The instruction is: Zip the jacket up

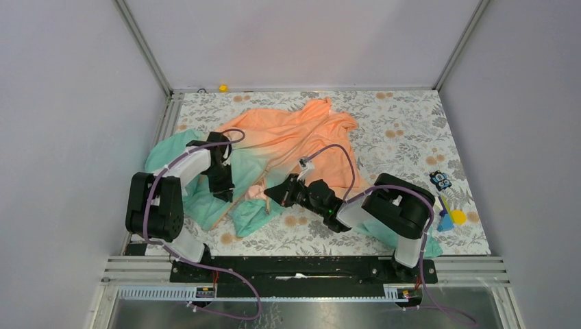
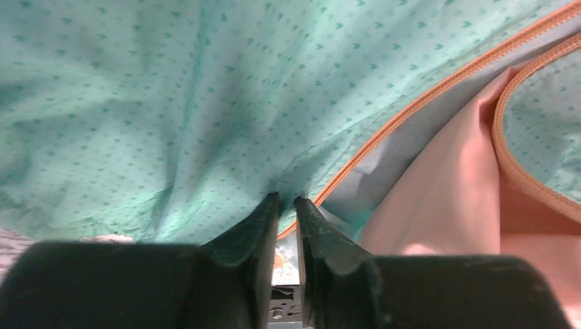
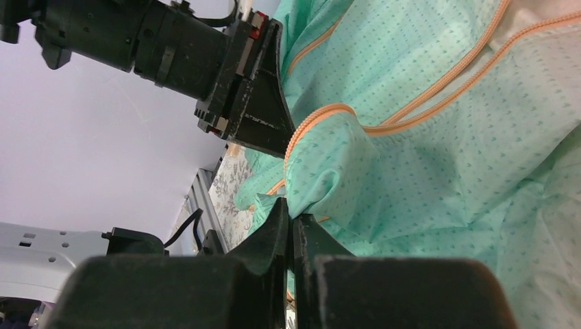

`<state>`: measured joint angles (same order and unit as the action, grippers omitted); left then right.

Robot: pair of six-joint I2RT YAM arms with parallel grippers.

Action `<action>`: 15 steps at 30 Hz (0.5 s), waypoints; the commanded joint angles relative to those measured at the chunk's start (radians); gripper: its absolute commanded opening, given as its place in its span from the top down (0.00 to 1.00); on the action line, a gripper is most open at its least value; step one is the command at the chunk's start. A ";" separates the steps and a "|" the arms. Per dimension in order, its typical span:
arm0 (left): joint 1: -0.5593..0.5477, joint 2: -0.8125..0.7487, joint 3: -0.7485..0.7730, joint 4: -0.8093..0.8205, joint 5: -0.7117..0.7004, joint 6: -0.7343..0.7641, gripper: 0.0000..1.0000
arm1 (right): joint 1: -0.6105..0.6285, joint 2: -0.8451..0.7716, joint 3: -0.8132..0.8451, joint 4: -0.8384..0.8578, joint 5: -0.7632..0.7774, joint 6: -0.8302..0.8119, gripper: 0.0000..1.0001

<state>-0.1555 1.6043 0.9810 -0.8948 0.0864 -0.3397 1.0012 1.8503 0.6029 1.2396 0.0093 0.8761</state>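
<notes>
The thin fabric jacket (image 1: pixel 294 137), orange at the collar and fading to teal at the hem, lies crumpled on the floral-patterned table (image 1: pixel 404 130). Its collar points toward 12 o'clock and its hem toward 8 o'clock in the overhead view.

The left gripper (image 2: pixel 288 200) has its jaws drawn nearly together on teal cloth just beside the orange zipper tape (image 2: pixel 425 103). The right gripper (image 3: pixel 291 209), at 3 o'clock from the left, is clamped tight on a fold of the teal hem.

The front edges lie apart, showing the peach lining, so nothing looks zipped. No slider can be made out. Judging by this, only the hold on the hem is done; joining the ends and pulling the slider up are left.
</notes>
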 commanded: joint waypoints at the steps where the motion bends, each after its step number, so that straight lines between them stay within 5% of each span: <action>1: 0.002 -0.095 0.029 0.025 -0.038 0.007 0.86 | 0.001 -0.018 0.032 0.014 -0.020 -0.022 1.00; 4: 0.002 -0.148 0.028 0.032 -0.062 0.002 1.00 | 0.001 -0.019 0.032 0.008 -0.016 -0.025 1.00; 15: 0.003 -0.269 0.065 0.122 0.002 -0.020 1.00 | 0.020 -0.010 0.063 -0.036 -0.014 -0.046 1.00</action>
<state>-0.1555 1.4025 0.9863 -0.8715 0.0441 -0.3393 1.0035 1.8503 0.6220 1.2053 -0.0021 0.8646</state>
